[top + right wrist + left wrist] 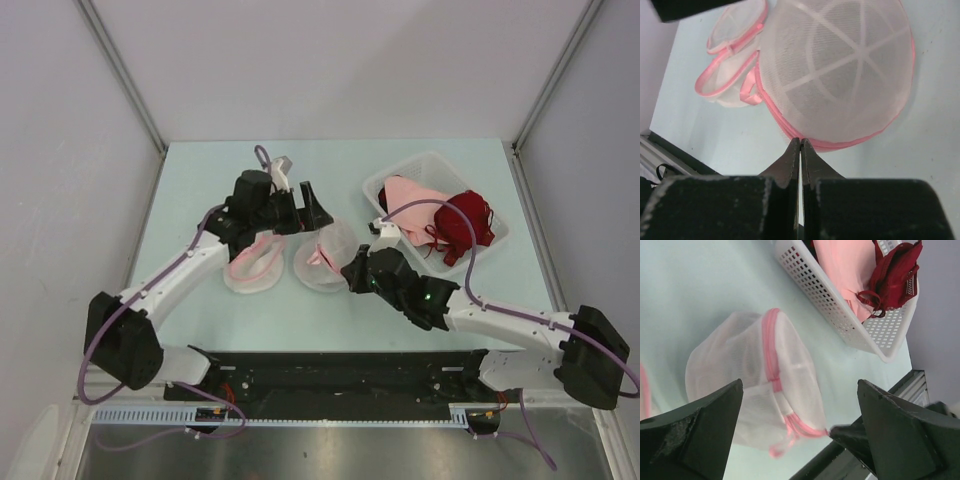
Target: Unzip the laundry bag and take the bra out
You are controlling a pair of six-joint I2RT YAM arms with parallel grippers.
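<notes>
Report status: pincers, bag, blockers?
Left pincer open, off the laundry bag. Right pincer shut on its pink trim. Red bra in the white basket. Nothing blocking.

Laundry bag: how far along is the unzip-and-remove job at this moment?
Done: the bra looks to be out, in the white basket. The pink trim around the laundry bag looks closed. In hand: the right gripper is shut on that trim at the bag's near edge, and the left gripper hangs open above the bag. Left: nothing clearly; the bag looks empty. A second mesh pouch lies beside the bag.
</notes>
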